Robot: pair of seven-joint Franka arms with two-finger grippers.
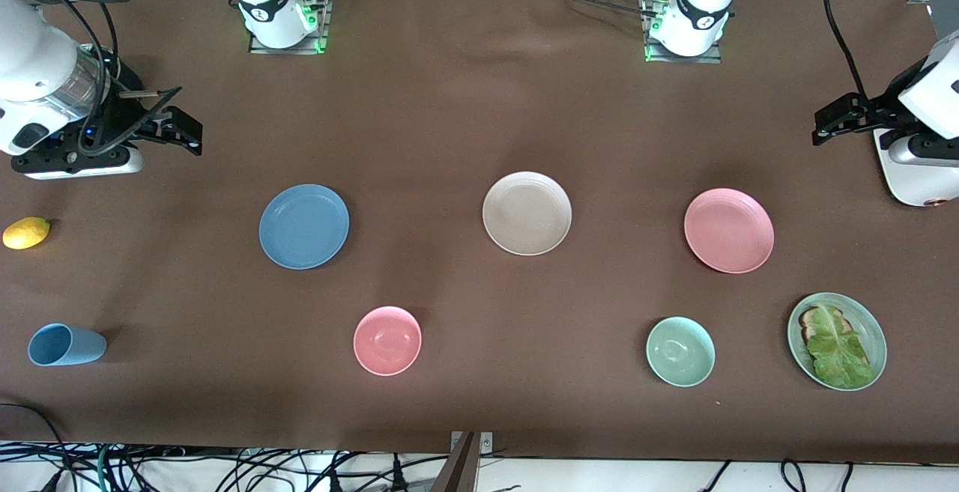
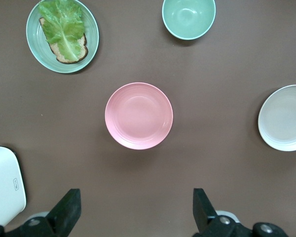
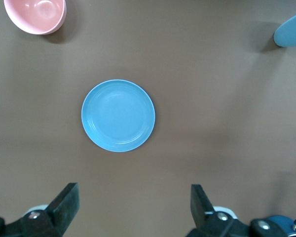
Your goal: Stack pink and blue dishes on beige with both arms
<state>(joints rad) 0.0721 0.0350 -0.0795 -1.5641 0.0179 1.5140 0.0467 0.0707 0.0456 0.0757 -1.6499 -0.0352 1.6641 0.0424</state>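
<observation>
Three flat plates lie in a row across the brown table: blue plate [image 1: 303,226] toward the right arm's end, beige plate [image 1: 527,213] in the middle, pink plate [image 1: 728,230] toward the left arm's end. None touches another. My right gripper [image 1: 183,132] hangs open over bare cloth at its end of the table; its wrist view shows the blue plate [image 3: 118,115] ahead of the empty gripper [image 3: 133,193]. My left gripper [image 1: 828,121] hangs open over bare cloth at its end; ahead of it [image 2: 135,200] lie the pink plate [image 2: 138,116] and the beige plate [image 2: 284,117].
Nearer the front camera stand a pink bowl [image 1: 387,340], a pale green bowl [image 1: 680,351] and a green plate with bread and lettuce [image 1: 837,340]. A blue cup [image 1: 66,344] stands upright and a lemon [image 1: 26,232] rests at the right arm's end.
</observation>
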